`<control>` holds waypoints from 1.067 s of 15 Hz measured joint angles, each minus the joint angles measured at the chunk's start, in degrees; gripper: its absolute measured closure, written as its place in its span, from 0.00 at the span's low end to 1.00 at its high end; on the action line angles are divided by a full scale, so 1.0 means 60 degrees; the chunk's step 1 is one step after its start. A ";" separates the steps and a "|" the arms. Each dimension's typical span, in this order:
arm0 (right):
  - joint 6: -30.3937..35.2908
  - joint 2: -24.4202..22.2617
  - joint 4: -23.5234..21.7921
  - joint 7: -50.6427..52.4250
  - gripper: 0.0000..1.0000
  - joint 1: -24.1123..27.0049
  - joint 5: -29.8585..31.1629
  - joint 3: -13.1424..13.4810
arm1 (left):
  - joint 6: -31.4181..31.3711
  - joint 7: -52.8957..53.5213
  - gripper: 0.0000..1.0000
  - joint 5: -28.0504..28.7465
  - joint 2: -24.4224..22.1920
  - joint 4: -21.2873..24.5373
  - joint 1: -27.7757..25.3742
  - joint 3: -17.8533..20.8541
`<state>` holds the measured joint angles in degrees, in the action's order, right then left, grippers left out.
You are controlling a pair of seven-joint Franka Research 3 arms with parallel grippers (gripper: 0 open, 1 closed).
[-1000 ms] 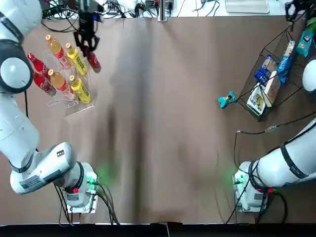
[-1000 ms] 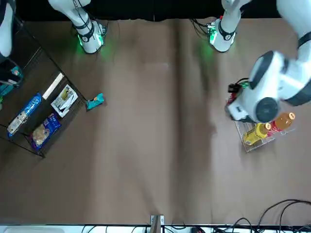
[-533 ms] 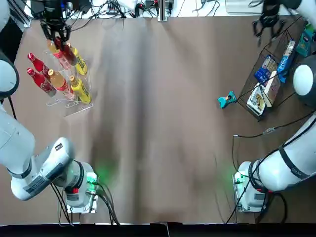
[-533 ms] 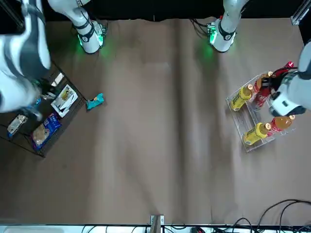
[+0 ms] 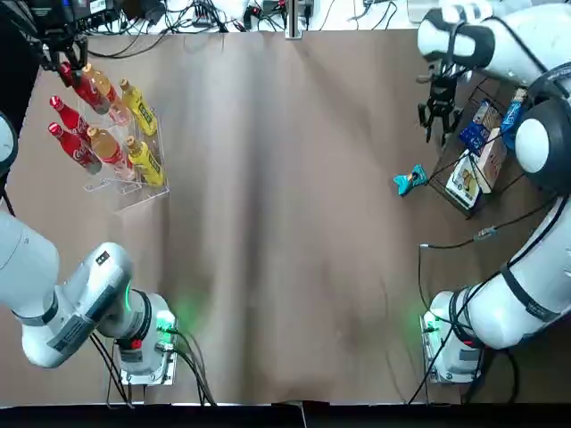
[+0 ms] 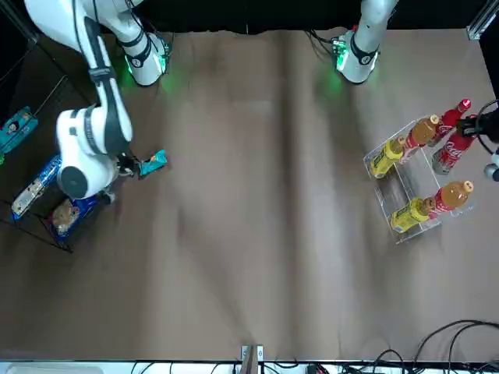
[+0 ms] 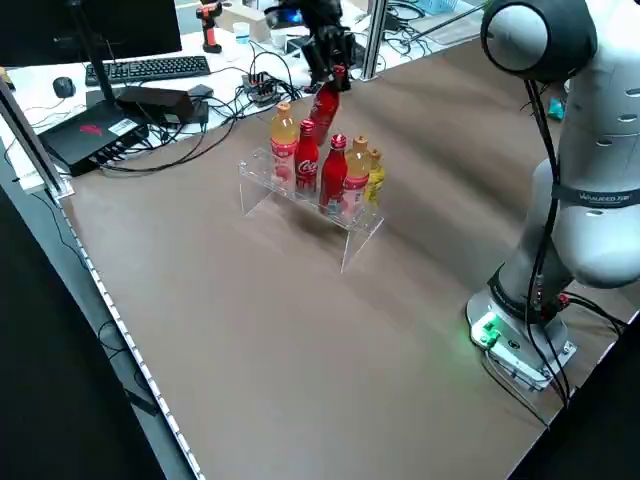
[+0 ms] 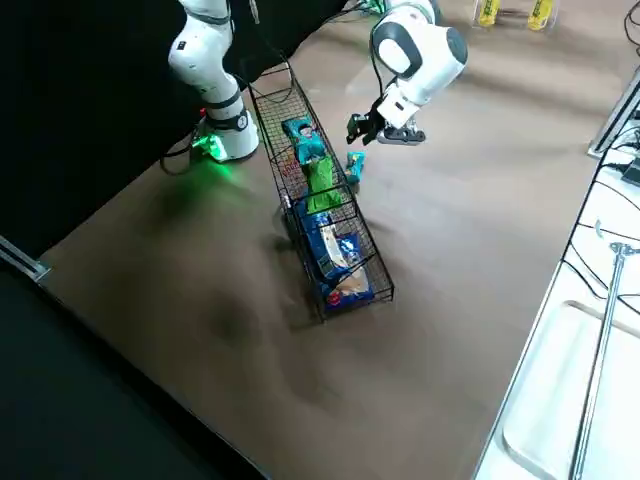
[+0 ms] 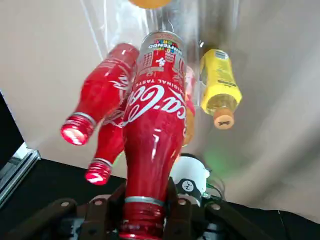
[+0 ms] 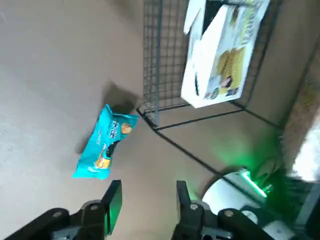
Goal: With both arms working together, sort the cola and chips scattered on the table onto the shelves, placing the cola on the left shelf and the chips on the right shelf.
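The left gripper [image 9: 145,202] is at the counter's [image 5: 303,223] far left corner. Its jaws pinch the ribbed cap and neck of a glossy red cola bottle with white script [image 9: 156,110]. The bottle is tilted at the far end of the smooth, transparent acrylic tiered rack [image 5: 134,196]; contact between bottle and rack cannot be confirmed. Two more red cola bottles, first [image 5: 70,116] and second [image 5: 76,149], stand in the rack's outer row. Two orange-drink bottles [image 5: 111,153] and two yellow-labelled bottles [image 5: 144,162] occupy the same rack.

The right gripper [image 10: 149,192] is above the counter near the angular black wire-mesh basket [image 8: 285,165], at the counter's right side. Its jaws are spread, with nothing between them. A crinkly teal-blue snack packet [image 10: 102,145] lies on the counter just beside the basket's corner. The basket contains a bright green packet [image 8: 323,188], a second teal-blue packet [image 8: 305,140], blue and white packages [image 8: 350,275] and a flat-sided white printed box [image 10: 225,65].

Compared with the earlier frame, the left gripper and held bottle have shifted outward, toward the counter's left edge. The right gripper has moved from the basket's far end to the side near the loose packet.
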<state>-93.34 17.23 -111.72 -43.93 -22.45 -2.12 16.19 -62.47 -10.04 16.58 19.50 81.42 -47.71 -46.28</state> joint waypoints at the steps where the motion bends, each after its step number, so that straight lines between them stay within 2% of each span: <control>1: -0.0242 0.0000 -0.0242 -0.0191 0.47 -0.0190 -0.0002 -0.0002 | -0.0005 0.0157 0.72 0.0000 0.0014 -0.0001 -0.0182 0.0014; 3: -0.0590 0.0123 -0.0569 -0.0555 0.46 -0.0640 -0.0008 -0.0006 | -0.0124 0.0405 0.72 0.0001 0.0033 -0.0001 -0.0575 0.0048; 9: -0.2104 0.1044 -0.1186 -0.1243 0.43 -0.1178 -0.0010 -0.0005 | -0.1169 0.0255 0.72 0.0034 0.0034 -0.0001 -0.0597 0.0671; 16: -0.2301 0.1451 -0.1321 -0.1263 0.44 -0.1411 -0.0010 0.0000 | -0.1322 -0.0210 0.72 0.0034 0.0389 0.0011 -0.0593 0.0984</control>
<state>-107.14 25.94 -119.65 -51.51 -30.92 -2.19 16.19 -70.41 -11.30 16.78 21.83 81.49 -51.27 -40.38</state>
